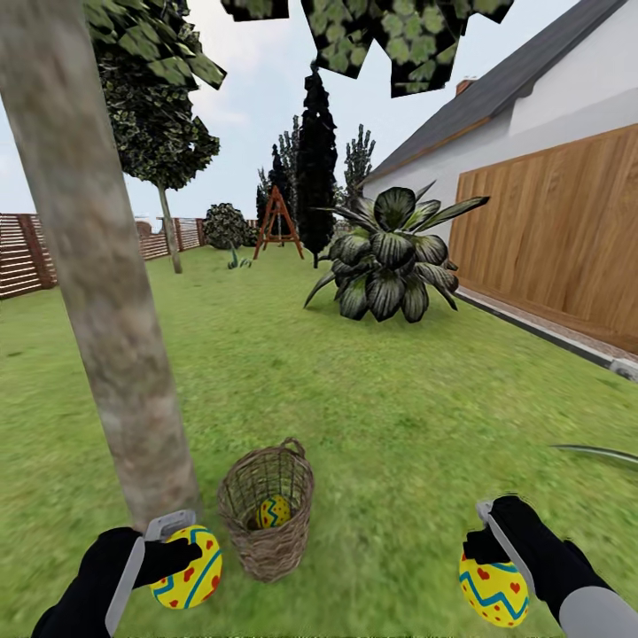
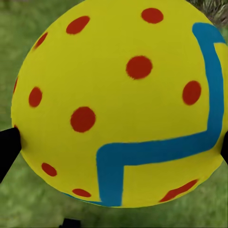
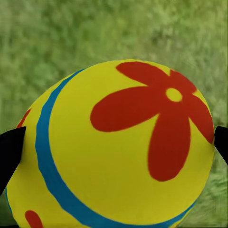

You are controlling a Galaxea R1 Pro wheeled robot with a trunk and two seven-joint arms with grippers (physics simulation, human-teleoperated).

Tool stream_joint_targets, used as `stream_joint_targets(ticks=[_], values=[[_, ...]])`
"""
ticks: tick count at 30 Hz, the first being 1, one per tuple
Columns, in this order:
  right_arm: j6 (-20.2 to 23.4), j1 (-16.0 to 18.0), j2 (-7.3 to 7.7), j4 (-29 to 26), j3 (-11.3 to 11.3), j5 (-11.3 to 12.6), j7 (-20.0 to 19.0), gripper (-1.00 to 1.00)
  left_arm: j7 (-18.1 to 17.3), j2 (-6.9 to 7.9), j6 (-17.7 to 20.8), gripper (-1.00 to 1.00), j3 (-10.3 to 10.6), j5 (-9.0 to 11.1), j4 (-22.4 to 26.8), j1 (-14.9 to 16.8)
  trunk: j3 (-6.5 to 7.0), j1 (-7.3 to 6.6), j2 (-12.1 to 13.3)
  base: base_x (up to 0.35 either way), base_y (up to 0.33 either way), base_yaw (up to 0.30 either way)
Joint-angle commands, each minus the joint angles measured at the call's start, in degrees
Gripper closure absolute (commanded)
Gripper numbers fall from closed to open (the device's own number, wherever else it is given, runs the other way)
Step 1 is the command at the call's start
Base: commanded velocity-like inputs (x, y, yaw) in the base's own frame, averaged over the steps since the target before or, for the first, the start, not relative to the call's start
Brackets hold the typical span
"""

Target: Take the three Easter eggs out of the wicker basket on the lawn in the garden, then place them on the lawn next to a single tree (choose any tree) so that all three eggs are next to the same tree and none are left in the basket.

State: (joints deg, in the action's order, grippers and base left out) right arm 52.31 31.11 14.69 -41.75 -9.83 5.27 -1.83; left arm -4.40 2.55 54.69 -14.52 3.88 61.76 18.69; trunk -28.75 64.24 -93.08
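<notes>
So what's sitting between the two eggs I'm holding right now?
In the head view, the wicker basket stands on the lawn between the left gripper's egg and the right gripper's egg, with the third egg inside it; beyond it, bare grass.

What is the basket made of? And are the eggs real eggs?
The wicker basket looks woven from brown twigs; light shows between its strands. The Easter eggs, like the dotted one, look smooth, matte and painted. Real shell or plastic, the pictures cannot say.
</notes>
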Motion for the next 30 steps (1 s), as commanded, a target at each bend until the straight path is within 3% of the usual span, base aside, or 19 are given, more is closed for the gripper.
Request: stream_joint_targets(ticks=[1,24,30], values=[[-0.83,0.06,0.02,0.69,-0.28,0.53,0.25,1.0,0.01,0.0,0.25,1.0,-0.07,0.41,0.02,0.04,-0.06,-0.01,-0.04,-0.088,0.322,0.0],[-2.04,0.05,0.06,1.14,-0.19,0.53,0.28,1.0,0.01,-0.08,0.25,1.0,-0.07,0.23,-0.19,0.04,-0.06,-0.01,-0.04,-0.094,0.323,0.001],[-2.04,0.06,0.08,1.14,-0.06,0.75,1.87,1.0,0.05,-0.09,0.25,1.0,-0.07,0.16,-0.24,0.04,-0.06,-0.01,-0.04,-0.082,0.325,0.248]])
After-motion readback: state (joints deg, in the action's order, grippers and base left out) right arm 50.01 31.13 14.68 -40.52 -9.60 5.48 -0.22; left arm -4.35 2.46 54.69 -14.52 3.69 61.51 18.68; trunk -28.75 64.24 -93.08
